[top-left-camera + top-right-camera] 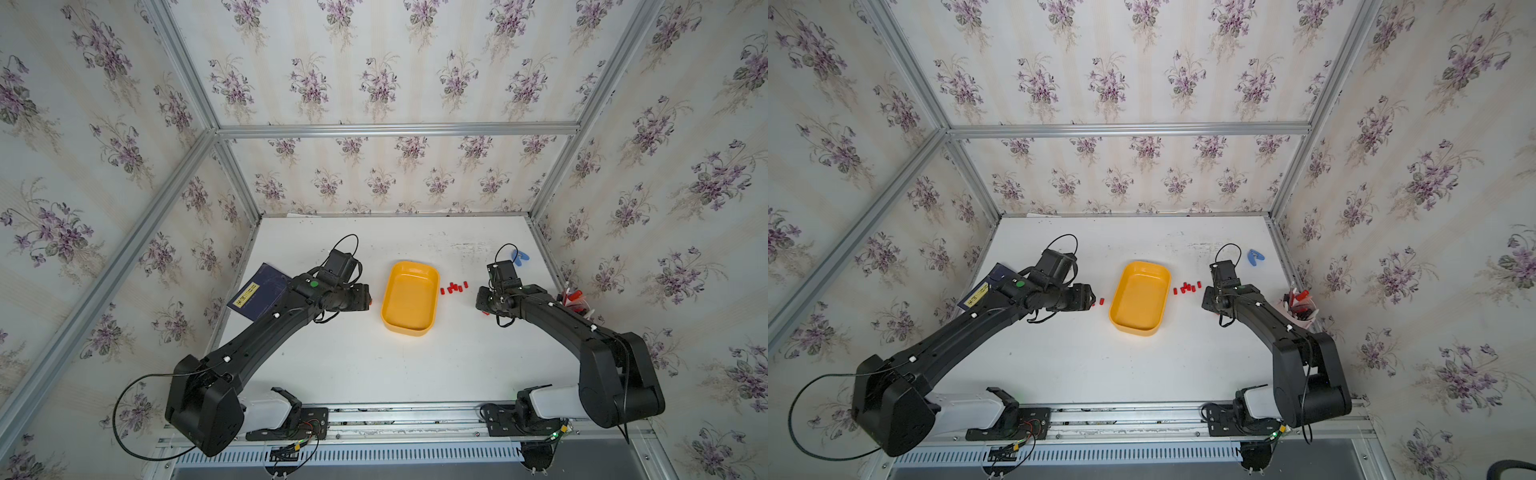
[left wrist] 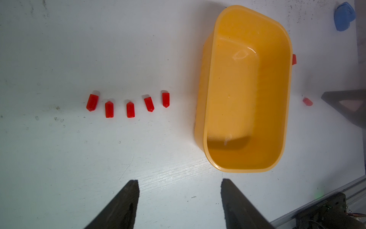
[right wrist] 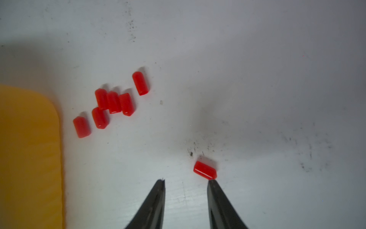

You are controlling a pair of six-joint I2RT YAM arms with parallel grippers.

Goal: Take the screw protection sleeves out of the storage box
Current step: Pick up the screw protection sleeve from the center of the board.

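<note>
At 3 o'clock of the storage box (image 1: 409, 300), taking 12 as the back wall in both top views, the right gripper (image 3: 186, 182) points down at the white table (image 3: 277, 79). Its jaws stand apart with nothing between them. A single sleeve (image 3: 205, 170) lies flat on the table just past one fingertip (image 3: 211, 185). Whether its end touches that tip I cannot tell. Further toward the box, six more screw protection sleeves (image 3: 113, 102) lie in a loose cluster. Four of them touch side by side and two lie just beside the rest. The cluster is near the box's wall (image 3: 29, 148) but apart from it.

At 9 o'clock of the box, the left gripper (image 2: 179, 181) hovers over the table, its jaws wide apart and holding nothing. Five more screw protection sleeves (image 2: 129, 106) lie there in a rough row, each apart from the next. The box (image 2: 237, 99) stands upright between the two groups, so every sleeve in view is on the table outside it.

Further out, a small blue piece (image 1: 520, 255) lies at 2 o'clock. A navy booklet (image 1: 257, 297) sits at 9 o'clock, partly under the left arm. A clear bag of red-capped items (image 1: 575, 301) rests at 3 o'clock by the table's edge, beside the right arm.
</note>
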